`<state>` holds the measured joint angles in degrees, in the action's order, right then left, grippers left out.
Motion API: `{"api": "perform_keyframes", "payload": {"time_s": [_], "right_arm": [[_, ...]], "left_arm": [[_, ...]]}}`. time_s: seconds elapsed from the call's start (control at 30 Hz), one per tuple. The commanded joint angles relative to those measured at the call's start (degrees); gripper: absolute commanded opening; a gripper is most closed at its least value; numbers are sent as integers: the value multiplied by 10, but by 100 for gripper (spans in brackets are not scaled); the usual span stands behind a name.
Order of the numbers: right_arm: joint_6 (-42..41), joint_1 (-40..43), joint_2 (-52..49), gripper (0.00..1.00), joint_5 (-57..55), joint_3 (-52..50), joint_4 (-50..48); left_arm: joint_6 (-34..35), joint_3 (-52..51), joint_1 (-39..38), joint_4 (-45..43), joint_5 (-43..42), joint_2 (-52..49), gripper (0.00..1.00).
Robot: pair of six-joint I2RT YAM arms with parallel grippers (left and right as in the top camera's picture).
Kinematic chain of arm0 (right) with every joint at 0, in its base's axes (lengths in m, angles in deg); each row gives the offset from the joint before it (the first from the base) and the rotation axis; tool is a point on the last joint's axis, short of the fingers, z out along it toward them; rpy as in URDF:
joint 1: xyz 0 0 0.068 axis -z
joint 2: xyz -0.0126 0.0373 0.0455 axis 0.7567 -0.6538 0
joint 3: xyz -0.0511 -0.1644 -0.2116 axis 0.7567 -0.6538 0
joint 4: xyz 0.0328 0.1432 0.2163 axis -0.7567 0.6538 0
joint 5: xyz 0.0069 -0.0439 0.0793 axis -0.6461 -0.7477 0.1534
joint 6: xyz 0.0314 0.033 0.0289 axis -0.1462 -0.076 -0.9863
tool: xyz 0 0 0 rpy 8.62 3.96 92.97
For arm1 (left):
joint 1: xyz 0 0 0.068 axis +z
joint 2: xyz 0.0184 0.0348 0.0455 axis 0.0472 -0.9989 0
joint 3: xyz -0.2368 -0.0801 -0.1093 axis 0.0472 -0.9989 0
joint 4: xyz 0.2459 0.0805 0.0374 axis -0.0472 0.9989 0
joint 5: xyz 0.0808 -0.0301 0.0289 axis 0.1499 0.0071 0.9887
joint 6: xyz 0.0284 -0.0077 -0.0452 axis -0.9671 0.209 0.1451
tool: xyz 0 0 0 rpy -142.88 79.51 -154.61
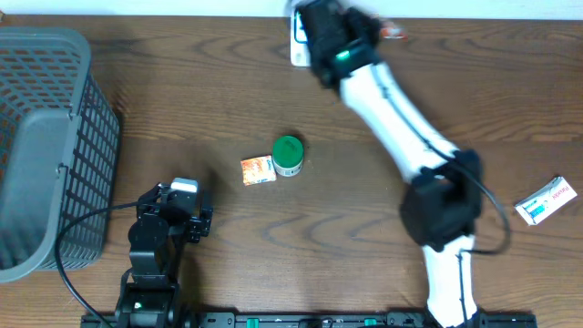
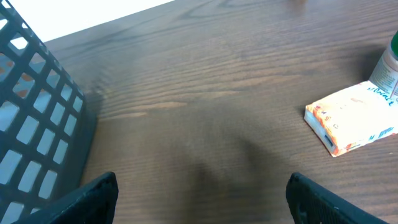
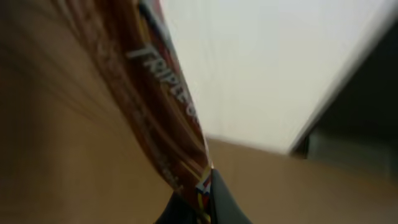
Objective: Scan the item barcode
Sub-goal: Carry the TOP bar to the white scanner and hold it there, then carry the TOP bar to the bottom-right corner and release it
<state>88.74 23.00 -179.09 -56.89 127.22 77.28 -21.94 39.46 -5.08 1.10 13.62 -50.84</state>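
Overhead: right arm stretched to the far edge of the table (image 1: 182,91), wrist blurred, beside a white object (image 1: 298,46) of uncertain kind, possibly the scanner. Right wrist: right gripper (image 3: 202,208) pinched shut on a thin brown-and-red packet (image 3: 168,112), lettering "TRIPL" legible, rest blurred. No barcode visible from here.

Judged light, flat and floppy, with a slick printed film. Likely to sag or twist beyond the pinch, and to slide if gripped by a corner alone. Best taken at a sealed end or edge, leaving both flat faces bare for the scanner. Cannot tell which face carries the code. Not fragile, though contents possibly crushable under a hard squeeze.

Left wrist: left gripper (image 2: 199,205) low over bare wood, jaws spread wide, holding nothing, 2 fingertips (image 2: 93,199) at the lower corners of its own view.

Edges and room: far table edge right at the held packet, so little margin there. Safer to turn the packet inward over the table. On the left side, grey basket (image 1: 46,137), just beside the left arm. Near the centre, 1 green-lidded jar (image 1: 289,155) touching or just beside 1 small orange-and-white box (image 1: 258,170). Well apart at the right side, 1 white-and-blue box (image 1: 547,200). Broad open wood between the centre items and the far edge, probably enough for swinging the right arm back without brushing anything.
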Motion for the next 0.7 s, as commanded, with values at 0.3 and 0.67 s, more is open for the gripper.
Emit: {"api": "perform_keyframes", "payload": {"time_s": [0.3,0.67], "right_arm": [[-591,309,11,1,169,-2,406],[-879,492,10,1,124,-42,561]], "left_arm": [[5,1,-2,-2,5,3,87],[5,1,-2,-2,5,3,87]]}}
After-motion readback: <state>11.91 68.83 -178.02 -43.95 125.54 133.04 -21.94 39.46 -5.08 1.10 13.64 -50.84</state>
